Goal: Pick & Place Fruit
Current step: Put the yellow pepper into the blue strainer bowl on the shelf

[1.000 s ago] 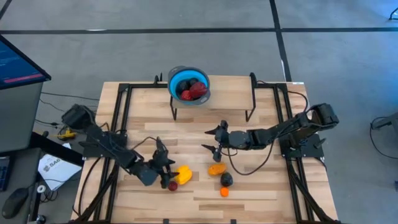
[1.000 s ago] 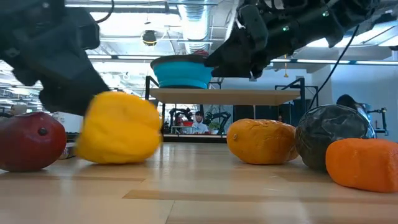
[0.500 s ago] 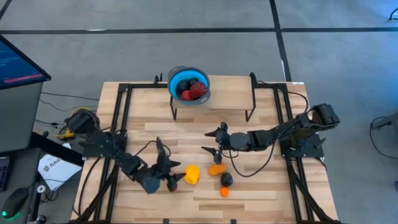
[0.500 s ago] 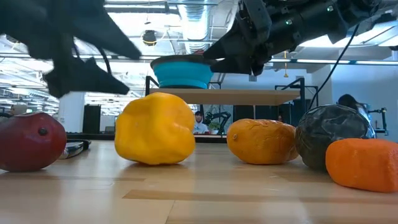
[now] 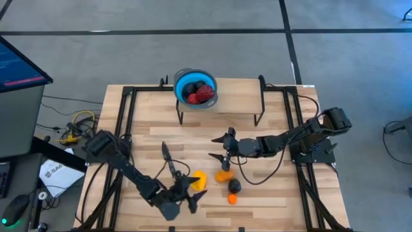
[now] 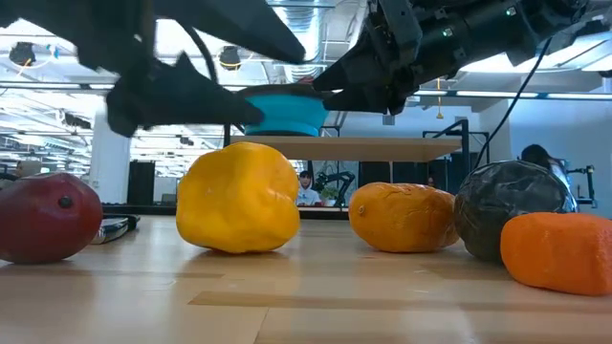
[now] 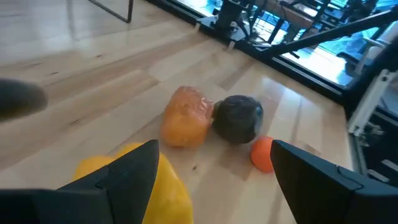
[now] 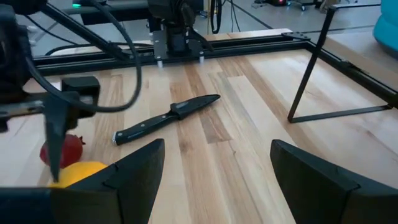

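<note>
High view, wooden table [image 5: 270, 193], grey floor [image 5: 193, 51], possibly monitor [image 5: 19, 64] at left.

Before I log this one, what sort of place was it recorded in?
Most likely a robotics lab or workshop, not a home. A wooden table with a black frame stands on a grey floor marked with tape; the low view shows exposed ceiling ducts and another arm rig in the room behind.

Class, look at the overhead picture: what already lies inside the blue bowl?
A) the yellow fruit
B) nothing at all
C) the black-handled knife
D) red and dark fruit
D: the blue bowl on the raised shelf holds red fruit and a dark piece, while the yellow fruit and the knife lie on the table.
</note>
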Robot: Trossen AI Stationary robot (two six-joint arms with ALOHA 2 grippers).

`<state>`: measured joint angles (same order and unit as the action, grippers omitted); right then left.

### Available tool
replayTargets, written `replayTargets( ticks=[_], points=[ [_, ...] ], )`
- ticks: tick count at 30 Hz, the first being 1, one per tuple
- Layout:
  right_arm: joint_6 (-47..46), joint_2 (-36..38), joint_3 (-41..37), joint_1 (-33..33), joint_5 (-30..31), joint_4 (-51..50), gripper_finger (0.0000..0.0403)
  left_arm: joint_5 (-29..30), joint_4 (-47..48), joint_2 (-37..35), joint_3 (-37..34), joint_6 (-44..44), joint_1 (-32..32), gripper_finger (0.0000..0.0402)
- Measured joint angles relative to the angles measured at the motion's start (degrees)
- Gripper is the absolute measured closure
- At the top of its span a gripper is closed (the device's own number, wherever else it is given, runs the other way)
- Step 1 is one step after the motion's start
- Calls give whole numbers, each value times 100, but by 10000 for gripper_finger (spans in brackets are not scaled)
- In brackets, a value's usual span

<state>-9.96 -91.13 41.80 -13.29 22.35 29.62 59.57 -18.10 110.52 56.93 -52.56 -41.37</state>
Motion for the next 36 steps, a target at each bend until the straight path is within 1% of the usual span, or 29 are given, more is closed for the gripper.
replayTargets(
  ticks=[4, 10, 16, 22, 24, 28, 31, 36],
  points=[
    [47, 0, 0, -109, 1, -41, 117, 70, 76, 145, 48, -16, 169, 101],
    [46, -2, 0, -304, 0, -67, 117, 75, 458, 141, 45, -74, 379, 101],
    [46, -2, 0, -476, 2, -70, 117, -472, 733, 123, 50, -403, 429, 101],
    [46, -4, 0, -526, 1, -68, 117, -646, 845, 116, 52, -435, 341, 101],
    [46, -4, 0, -524, 2, -69, 117, -784, 977, 116, 50, -469, 302, 101],
    [46, -4, 0, -524, 2, -61, 117, -834, 1249, 105, 61, -468, 271, 101],
    [43, -7, 0, -524, 4, -48, 117, -842, 1327, 101, 65, -181, 279, 101],
    [-16, -7, 0, -524, 7, -45, 117, -855, 1407, 103, 58, 831, 325, 101]
  ],
)
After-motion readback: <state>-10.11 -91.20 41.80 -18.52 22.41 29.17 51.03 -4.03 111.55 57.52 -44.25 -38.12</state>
